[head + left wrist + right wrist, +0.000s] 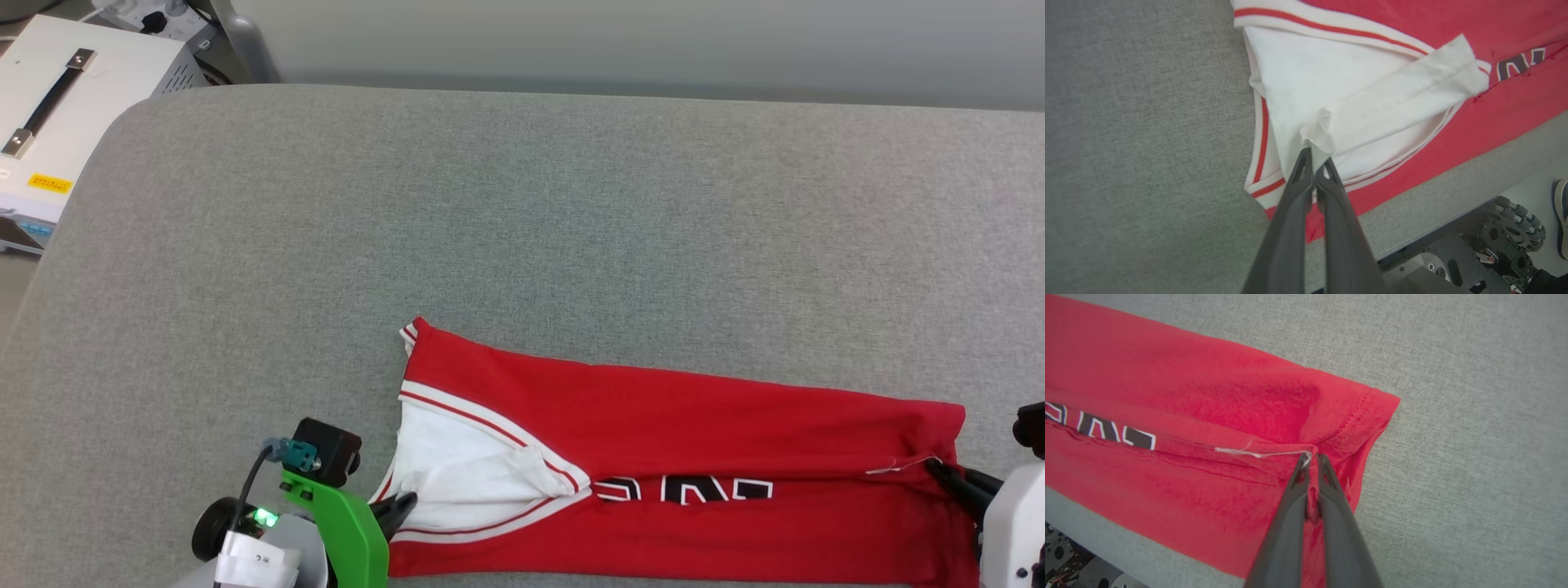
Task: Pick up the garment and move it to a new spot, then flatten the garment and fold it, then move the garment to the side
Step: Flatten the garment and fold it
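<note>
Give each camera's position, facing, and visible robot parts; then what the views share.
Head: on the head, facing forward-down at the shirt on the gray surface; left tool lower left, right tool lower right.
Left wrist: on the left arm, along its fingers toward the white sleeve; wheeled base lower right.
Right wrist: on the right arm, along its fingers toward the red hem.
Shared: all three show the black lettering.

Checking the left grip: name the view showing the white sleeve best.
Left wrist view: the white sleeve lies close, left gripper pinching its corner. Head view shows it small; right wrist view faces the garment hem.
</note>
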Motion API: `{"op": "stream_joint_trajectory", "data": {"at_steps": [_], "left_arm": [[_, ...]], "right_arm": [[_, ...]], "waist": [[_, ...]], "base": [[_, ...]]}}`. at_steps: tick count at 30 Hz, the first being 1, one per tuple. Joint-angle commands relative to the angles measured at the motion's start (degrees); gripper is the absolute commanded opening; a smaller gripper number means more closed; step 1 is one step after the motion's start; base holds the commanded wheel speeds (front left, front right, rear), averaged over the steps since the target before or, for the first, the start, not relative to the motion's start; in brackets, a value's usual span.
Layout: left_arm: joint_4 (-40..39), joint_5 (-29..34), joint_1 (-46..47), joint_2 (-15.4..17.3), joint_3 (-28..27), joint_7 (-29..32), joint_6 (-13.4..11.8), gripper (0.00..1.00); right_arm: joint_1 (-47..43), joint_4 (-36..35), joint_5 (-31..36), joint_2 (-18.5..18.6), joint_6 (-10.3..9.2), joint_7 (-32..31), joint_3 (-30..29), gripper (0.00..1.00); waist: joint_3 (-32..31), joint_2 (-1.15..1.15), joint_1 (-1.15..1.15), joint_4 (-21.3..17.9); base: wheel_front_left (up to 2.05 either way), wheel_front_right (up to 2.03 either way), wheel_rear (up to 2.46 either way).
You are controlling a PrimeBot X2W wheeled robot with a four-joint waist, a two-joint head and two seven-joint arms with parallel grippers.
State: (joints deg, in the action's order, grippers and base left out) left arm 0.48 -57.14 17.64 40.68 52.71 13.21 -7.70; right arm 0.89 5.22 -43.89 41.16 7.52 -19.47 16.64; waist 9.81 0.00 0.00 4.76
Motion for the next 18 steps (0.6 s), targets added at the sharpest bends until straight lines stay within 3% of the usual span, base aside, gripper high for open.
{"op": "stream_joint_trajectory", "data": {"at_steps": [1,6,7,8,9,18], "left_arm": [[0.63,0.22,-0.53,-0.46,0.19,0.22,0.42,0.00],[2.39,0.82,0.23,-1.48,1.05,0.44,1.20,0.00],[2.73,0.86,0.31,-1.70,1.25,0.55,1.37,0.16],[2.98,0.94,0.37,-1.82,1.41,0.64,1.46,0.45],[3.29,1.08,0.42,-1.92,1.59,0.73,1.48,1.00],[3.51,0.72,-0.33,-2.51,0.34,-2.37,0.94,1.00]], "right_arm": [[-0.75,-0.07,0.02,0.36,-0.03,-0.36,0.50,0.00],[-0.30,0.52,0.68,1.21,-0.03,-0.73,2.45,0.00],[-0.11,0.57,0.97,1.36,-0.03,-0.58,2.90,1.00],[-0.07,1.02,0.93,1.33,-0.03,-0.81,3.04,1.00],[-0.07,1.39,0.92,1.34,-0.03,-1.17,3.38,1.00],[-0.86,1.20,-1.53,1.50,-0.03,-2.86,3.17,1.00]], "waist": [[0.16,0.00,0.00,0.05],[0.48,0.00,0.00,0.12],[0.48,0.00,0.00,0.11],[0.44,0.00,0.00,0.08],[0.33,0.00,0.00,0.05],[-2.61,0.00,0.00,-0.54]], "base": [[0.00,0.00,0.00],[0.00,0.00,0.00],[0.00,0.00,0.00],[0.00,0.00,0.00],[0.00,0.00,0.00],[0.00,0.00,0.00]]}}
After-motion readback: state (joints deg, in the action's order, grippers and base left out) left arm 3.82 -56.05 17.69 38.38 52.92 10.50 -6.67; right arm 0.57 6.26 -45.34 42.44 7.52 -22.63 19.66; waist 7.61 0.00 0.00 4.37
